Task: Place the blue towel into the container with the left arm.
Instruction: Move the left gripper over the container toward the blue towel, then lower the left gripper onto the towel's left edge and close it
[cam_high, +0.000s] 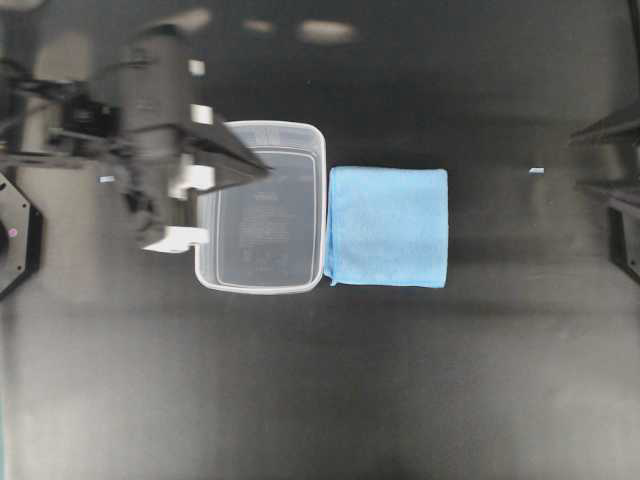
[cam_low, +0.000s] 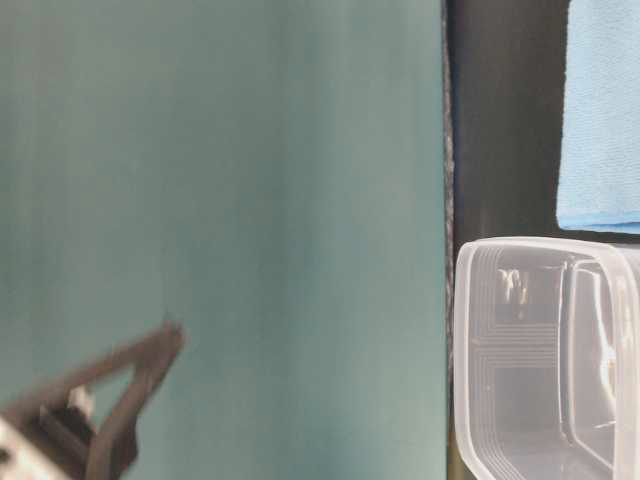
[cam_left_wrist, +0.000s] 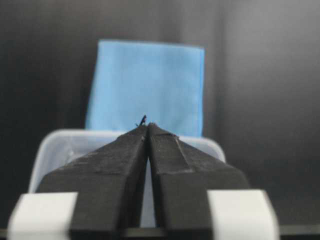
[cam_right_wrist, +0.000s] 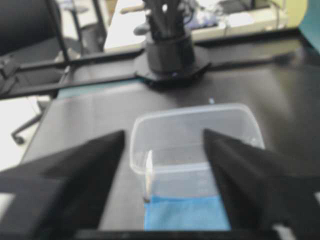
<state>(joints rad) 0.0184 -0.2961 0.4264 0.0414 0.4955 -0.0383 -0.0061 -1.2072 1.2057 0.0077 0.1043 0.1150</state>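
Observation:
The blue towel (cam_high: 387, 227) lies flat and folded square on the black table, its left edge right against the container (cam_high: 262, 207), a clear empty tub. My left gripper (cam_high: 265, 170) hangs above the tub's upper left part, apart from the towel. In the left wrist view its fingertips (cam_left_wrist: 146, 125) meet with nothing between them, the container's rim (cam_left_wrist: 55, 145) below and the towel (cam_left_wrist: 147, 85) beyond. My right gripper (cam_right_wrist: 165, 145) stands open and empty at the table's right edge, facing the towel (cam_right_wrist: 182, 212) and the container (cam_right_wrist: 195, 135).
Two small white scraps (cam_high: 536, 171) (cam_high: 106, 179) lie on the table. The left arm's round base (cam_right_wrist: 167, 55) stands to the left of the tub. A black mount (cam_high: 15, 235) sits at the left edge. Bare black tabletop (cam_high: 320, 400) stretches in front of the tub and towel.

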